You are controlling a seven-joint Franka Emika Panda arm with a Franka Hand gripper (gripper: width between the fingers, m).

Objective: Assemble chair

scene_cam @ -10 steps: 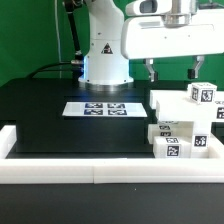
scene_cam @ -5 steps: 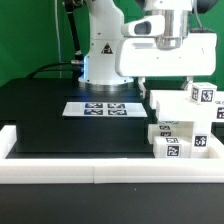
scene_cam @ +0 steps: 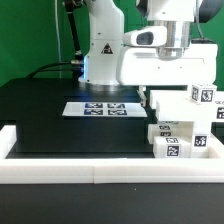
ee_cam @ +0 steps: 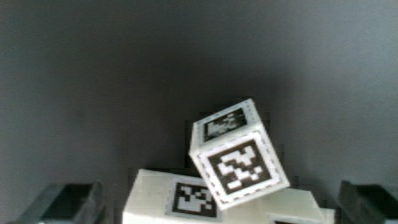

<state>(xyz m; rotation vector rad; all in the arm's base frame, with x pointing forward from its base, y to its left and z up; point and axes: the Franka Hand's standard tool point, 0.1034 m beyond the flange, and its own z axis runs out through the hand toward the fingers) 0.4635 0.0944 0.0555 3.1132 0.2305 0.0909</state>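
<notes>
The chair pieces are white blocks with black-and-white tags, heaped at the exterior view's right: a slab (scene_cam: 172,104), a small tilted cube (scene_cam: 203,96) and lower blocks (scene_cam: 170,142). My gripper (scene_cam: 167,95) hangs right above and behind the heap, with one finger (scene_cam: 143,97) showing beside the slab and the other hidden by the pieces. In the wrist view the gripper (ee_cam: 217,206) is open, its fingers (ee_cam: 68,203) wide apart on either side of a tagged block (ee_cam: 192,195) and a tilted tagged cube (ee_cam: 237,160). It holds nothing.
The marker board (scene_cam: 103,108) lies flat on the black table in front of the robot base (scene_cam: 104,55). A long white border rail (scene_cam: 90,170) runs along the front edge, with a raised end at the exterior view's left (scene_cam: 8,140).
My gripper has come down from high at the exterior view's right to just over the heap of pieces. The pieces have not moved.
</notes>
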